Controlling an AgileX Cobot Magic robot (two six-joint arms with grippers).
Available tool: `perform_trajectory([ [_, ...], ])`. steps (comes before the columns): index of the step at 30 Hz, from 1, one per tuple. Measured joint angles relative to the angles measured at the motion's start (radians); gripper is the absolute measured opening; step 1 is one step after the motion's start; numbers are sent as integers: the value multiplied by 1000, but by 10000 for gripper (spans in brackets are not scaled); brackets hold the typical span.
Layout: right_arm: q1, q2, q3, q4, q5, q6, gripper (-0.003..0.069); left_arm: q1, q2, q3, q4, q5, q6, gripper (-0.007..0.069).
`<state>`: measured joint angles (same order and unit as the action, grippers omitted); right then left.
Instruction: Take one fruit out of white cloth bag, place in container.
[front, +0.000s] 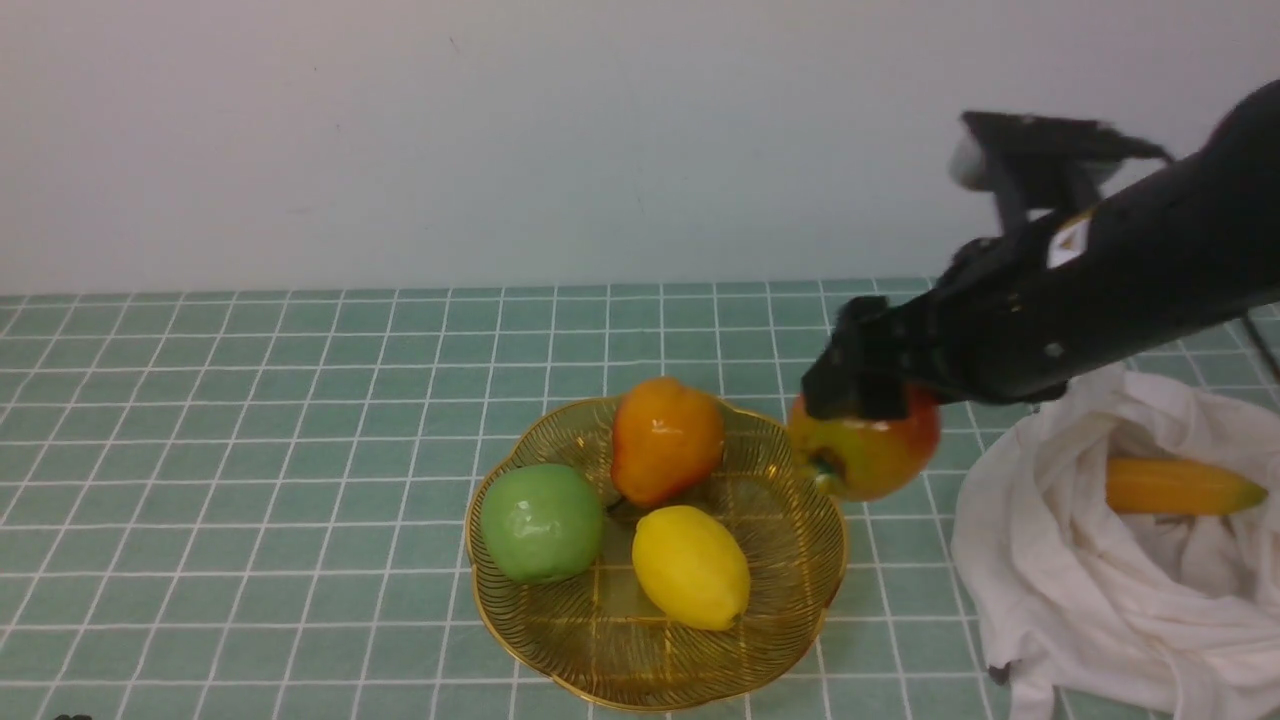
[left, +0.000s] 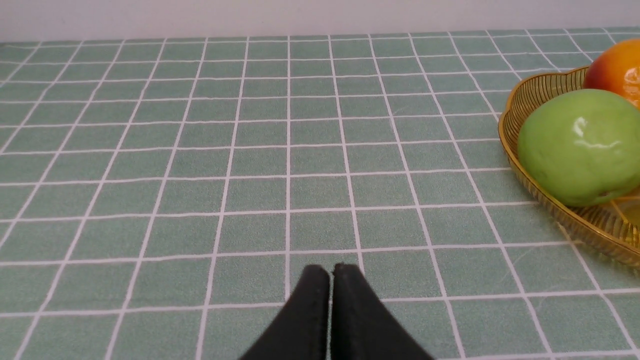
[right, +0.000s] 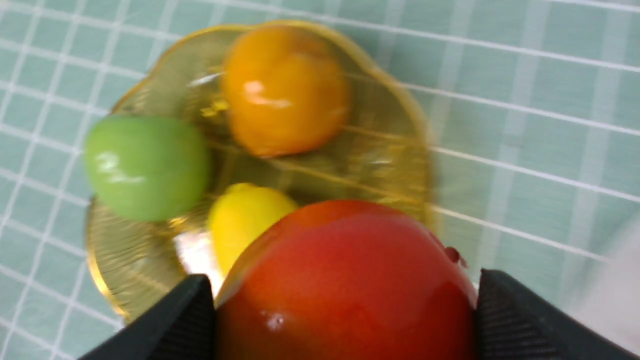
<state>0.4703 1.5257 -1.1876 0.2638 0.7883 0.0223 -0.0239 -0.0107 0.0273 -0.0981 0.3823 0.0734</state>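
My right gripper (front: 868, 400) is shut on the red and yellow-green apple (front: 866, 450), holding it in the air just beyond the right rim of the golden wire dish (front: 790, 600). In the right wrist view the apple (right: 345, 285) fills the space between both black fingers (right: 520, 320), with the dish (right: 390, 150) below and ahead. The white cloth bag (front: 1100, 590) lies open at the right. My left gripper (left: 331, 274) hangs shut and empty over bare tablecloth, left of the dish (left: 575, 225).
The dish holds a green apple (front: 540, 522), an orange pear (front: 665, 438) and a yellow lemon (front: 690, 566). A banana (front: 1180, 487) lies inside the bag. A green checked tablecloth (front: 250, 450) covers the table, with a pale wall behind.
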Motion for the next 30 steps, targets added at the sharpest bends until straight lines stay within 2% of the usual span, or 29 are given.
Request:
perform_trajectory([
  [5, 157, 141, -22, 5, -103, 0, 606, 0, 0, 0, 0, 0, 0, -8],
  [10, 221, 259, -81, 10, -137, 0, 606, 0, 0, 0, 0, 0, 0, -8],
  [14, 239, 314, -114, 10, -141, 0, 607, 0, 0, 0, 0, 0, 0, -8],
  [22, 248, 349, -143, 5, -133, -1, 667, 0, 0, 0, 0, 0, 0, -8],
  [26, 248, 349, -194, -13, -75, -1, 671, 0, 0, 0, 0, 0, 0, -8],
  [30, 248, 349, -279, -56, 53, -1, 666, 0, 0, 0, 0, 0, 0, -8],
])
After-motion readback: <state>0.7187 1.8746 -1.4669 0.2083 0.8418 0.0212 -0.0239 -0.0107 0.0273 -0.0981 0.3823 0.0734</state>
